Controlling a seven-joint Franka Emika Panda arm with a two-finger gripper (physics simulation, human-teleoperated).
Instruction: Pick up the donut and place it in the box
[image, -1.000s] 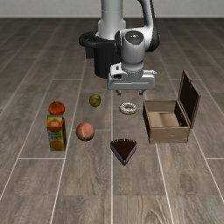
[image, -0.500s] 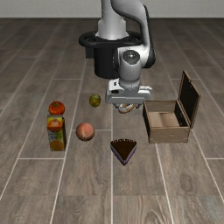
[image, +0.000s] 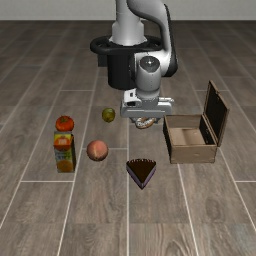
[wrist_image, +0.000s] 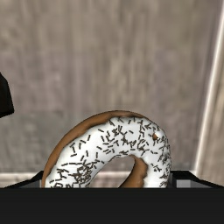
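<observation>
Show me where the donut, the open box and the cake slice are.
donut (wrist_image: 105, 140): wrist view, on its sprinkled white icing.
open box (image: 192, 153): exterior view, on its front wall.
cake slice (image: 141, 173): exterior view, on its dark top.

A grey-brown plank floor (image: 60, 220) carries everything. The donut (image: 146, 123) sits directly beneath the claw (image: 146, 119); whether it rests on the planks I cannot tell. Just beside the claw, on the exterior view's right, stands the open wooden box (image: 190, 154), lid upright. Forward of the claw lies a dark cake slice (image: 141, 172). On the exterior view's left are a small green fruit (image: 108, 114), a peach (image: 97, 150), a juice bottle (image: 64, 154) and a red fruit (image: 65, 124).
</observation>
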